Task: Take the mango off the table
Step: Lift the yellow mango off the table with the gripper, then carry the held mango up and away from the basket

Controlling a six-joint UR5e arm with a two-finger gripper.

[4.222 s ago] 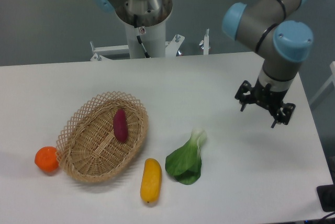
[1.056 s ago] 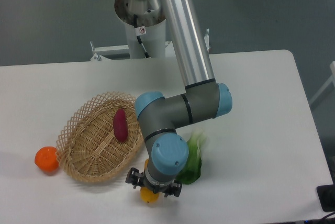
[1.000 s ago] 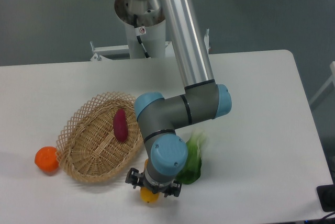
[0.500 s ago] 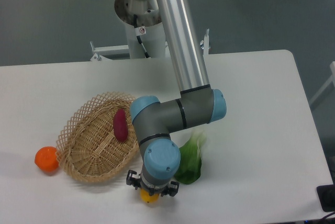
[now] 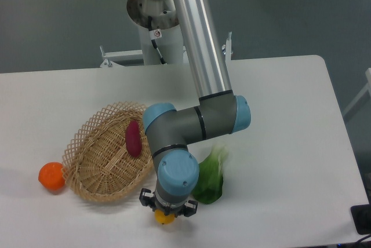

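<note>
Gripper (image 5: 167,207) set directly over mango (image 5: 164,218), near the table's (image 5: 278,143) front edge.
Only the fruit's near tip is seen beneath the wrist; finger spread cannot be told.

Gripper (image 5: 168,208) sits right over the mango (image 5: 164,219) at the table's (image 5: 278,115) front, basket (image 5: 104,161) to its left, leafy greens (image 5: 210,175) right.

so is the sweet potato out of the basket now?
No, the purple sweet potato lies inside the wicker basket, on its woven bottom near the middle.
</note>
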